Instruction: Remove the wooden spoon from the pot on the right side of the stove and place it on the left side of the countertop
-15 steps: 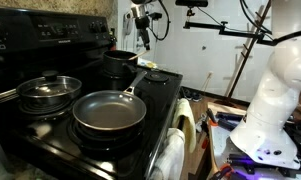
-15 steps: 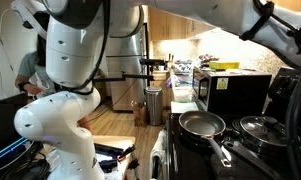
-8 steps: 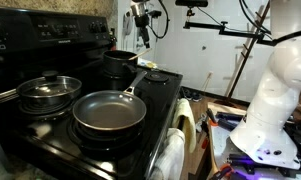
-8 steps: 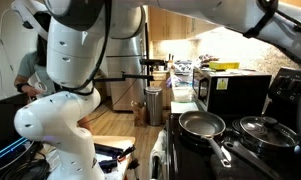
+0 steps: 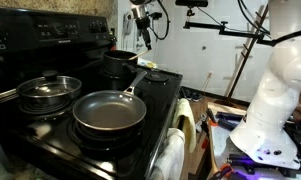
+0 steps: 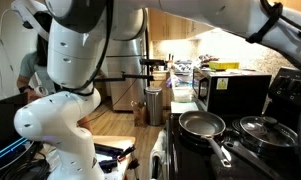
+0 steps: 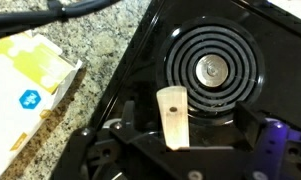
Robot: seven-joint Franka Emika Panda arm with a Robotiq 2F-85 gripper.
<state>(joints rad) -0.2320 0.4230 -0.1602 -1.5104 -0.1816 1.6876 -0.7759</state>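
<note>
The wooden spoon (image 7: 173,112) shows in the wrist view as a pale flat handle end with a small hole, standing between the jaws of my gripper (image 7: 187,120). Below it lies a ringed burner (image 7: 212,70) of the black stove (image 5: 50,30). In an exterior view my gripper (image 5: 144,38) hangs high above and just right of the dark pot (image 5: 119,63) at the stove's back right. It is open around the spoon and does not hold it. The pot is not seen in the wrist view.
A frying pan (image 5: 109,111) sits at the stove's front and a steel pot with glass lid (image 5: 48,92) beside it; both also show in an exterior view (image 6: 202,124). A yellow-white box (image 7: 30,85) lies on the granite countertop (image 7: 100,50). A microwave (image 6: 235,92) stands behind.
The gripper has shifted only slightly above the pot. Nothing else has moved.
</note>
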